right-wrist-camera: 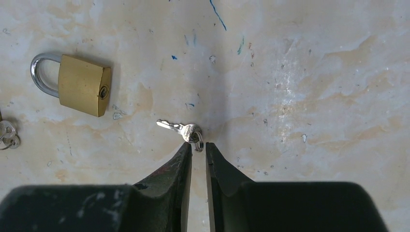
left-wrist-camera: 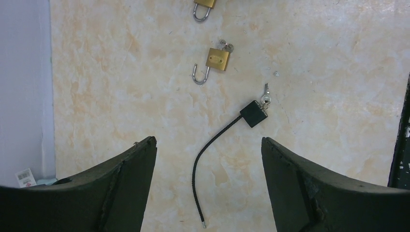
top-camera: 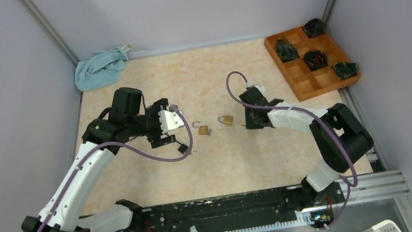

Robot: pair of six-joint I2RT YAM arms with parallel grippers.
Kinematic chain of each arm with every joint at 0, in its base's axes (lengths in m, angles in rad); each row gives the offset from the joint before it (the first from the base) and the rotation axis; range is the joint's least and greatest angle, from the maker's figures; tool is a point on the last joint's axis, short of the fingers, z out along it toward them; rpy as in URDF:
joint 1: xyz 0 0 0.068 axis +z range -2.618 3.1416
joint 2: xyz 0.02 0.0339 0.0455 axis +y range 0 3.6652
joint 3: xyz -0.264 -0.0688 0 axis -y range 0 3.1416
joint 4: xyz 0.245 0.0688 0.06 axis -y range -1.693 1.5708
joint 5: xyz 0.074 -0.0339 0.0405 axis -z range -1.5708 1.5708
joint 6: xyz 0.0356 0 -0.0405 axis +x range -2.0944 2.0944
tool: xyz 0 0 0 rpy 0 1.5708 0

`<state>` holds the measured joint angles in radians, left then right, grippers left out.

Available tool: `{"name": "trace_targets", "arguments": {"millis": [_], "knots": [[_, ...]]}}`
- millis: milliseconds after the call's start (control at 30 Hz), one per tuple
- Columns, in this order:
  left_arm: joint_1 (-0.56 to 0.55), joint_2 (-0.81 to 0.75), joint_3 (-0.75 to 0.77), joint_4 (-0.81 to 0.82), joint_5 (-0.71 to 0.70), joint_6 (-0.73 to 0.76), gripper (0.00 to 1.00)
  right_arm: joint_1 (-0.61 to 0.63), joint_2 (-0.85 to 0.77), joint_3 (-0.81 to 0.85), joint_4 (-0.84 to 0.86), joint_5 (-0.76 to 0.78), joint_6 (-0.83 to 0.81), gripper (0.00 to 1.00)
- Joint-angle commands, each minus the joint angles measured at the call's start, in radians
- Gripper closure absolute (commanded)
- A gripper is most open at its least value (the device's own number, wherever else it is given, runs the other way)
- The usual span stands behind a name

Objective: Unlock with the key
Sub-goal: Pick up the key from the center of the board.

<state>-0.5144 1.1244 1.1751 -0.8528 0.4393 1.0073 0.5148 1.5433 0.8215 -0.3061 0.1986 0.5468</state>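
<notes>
One padlock [right-wrist-camera: 82, 86] shut, key [right-wrist-camera: 181, 128] on tabletop [right-wrist-camera: 314, 72]: my R pincer [right-wrist-camera: 198, 145] narrow round it, grip unclear; L pincer [left-wrist-camera: 209, 141] wide; insert + turn remain.

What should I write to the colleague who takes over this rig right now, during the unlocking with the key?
Left claw: open, empty, above the cable lock.
Right claw: nearly shut, tips at the ring of the loose key; grip not certain.
The closed padlock lies flat on the table, beside that key.
Done: the other padlock has its shackle open, with a key in it.
Left: lift the loose key, insert it in the closed padlock, turn.
</notes>
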Motion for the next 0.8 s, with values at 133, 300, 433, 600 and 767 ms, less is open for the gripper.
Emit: {"name": "trace_targets", "arguments": {"millis": [133,300,433,600,767], "knots": [[0.004,-0.034,-0.003,-0.017,0.025,0.012,0.16,-0.002,0.026,0.067,0.031,0.029,0.008,0.89],[0.004,-0.042,-0.003,-0.014,0.024,0.011,0.14,-0.003,0.022,0.072,0.022,0.033,0.003,1.0],[0.005,-0.071,-0.012,0.015,0.016,0.016,0.12,-0.002,0.026,0.072,0.012,0.025,-0.008,0.98],[0.004,-0.081,-0.013,0.004,0.031,0.022,0.11,-0.002,0.044,0.062,0.011,0.034,-0.011,0.94],[0.005,-0.089,-0.005,-0.003,0.044,0.022,0.12,-0.003,0.053,0.056,0.018,0.039,-0.014,0.93]]}}
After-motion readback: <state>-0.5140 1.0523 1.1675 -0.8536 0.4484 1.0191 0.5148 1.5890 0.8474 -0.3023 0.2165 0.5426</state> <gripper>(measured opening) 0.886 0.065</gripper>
